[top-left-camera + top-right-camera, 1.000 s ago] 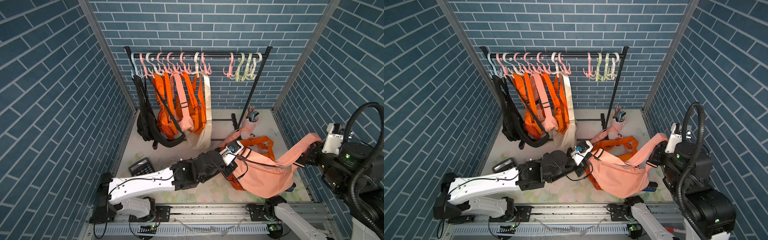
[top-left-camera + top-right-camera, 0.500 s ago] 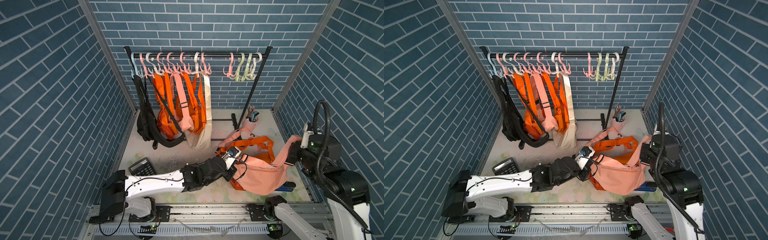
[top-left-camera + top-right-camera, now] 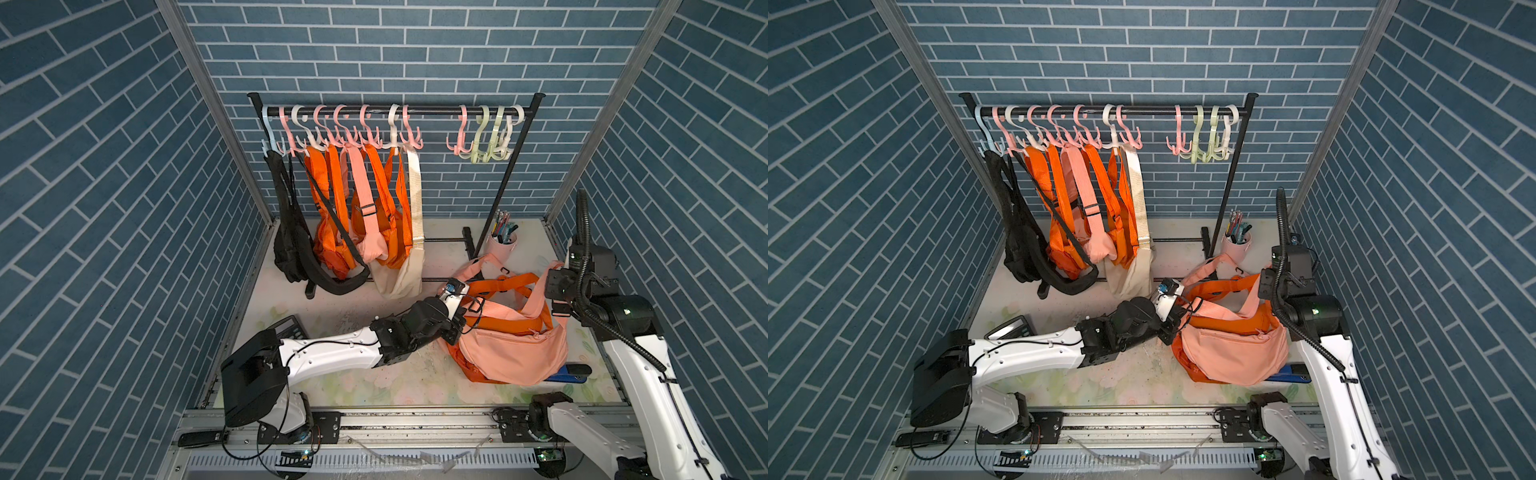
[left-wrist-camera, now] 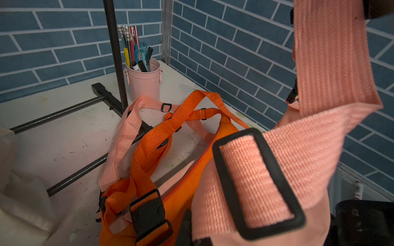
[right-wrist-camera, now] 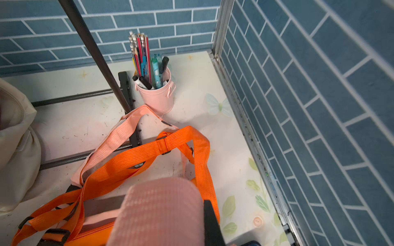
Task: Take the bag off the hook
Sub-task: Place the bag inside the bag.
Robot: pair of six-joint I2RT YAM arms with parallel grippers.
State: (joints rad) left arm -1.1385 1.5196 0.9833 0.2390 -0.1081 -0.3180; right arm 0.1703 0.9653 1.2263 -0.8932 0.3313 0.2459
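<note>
The table (image 3: 332, 307) is carrying a black rack (image 3: 374, 111) at the back, where a black bag (image 3: 291, 245), orange bags (image 3: 332, 245) and a cream bag (image 3: 399, 270) are hanging from hooks on its left half. The pink bag (image 3: 511, 353) is off the hook, held up near the right front, above an orange bag (image 3: 469, 372). The left end effector (image 3: 457, 322) is pressing against the pink bag's left end, clenched on its strap (image 3: 536, 299) by the black buckle. The right end effector (image 3: 550, 286) is clenched on the same strap and holding it up as a slack loop above the bag. A pink cup (image 3: 503, 245) of pens is standing beside the rack's right leg.
</note>
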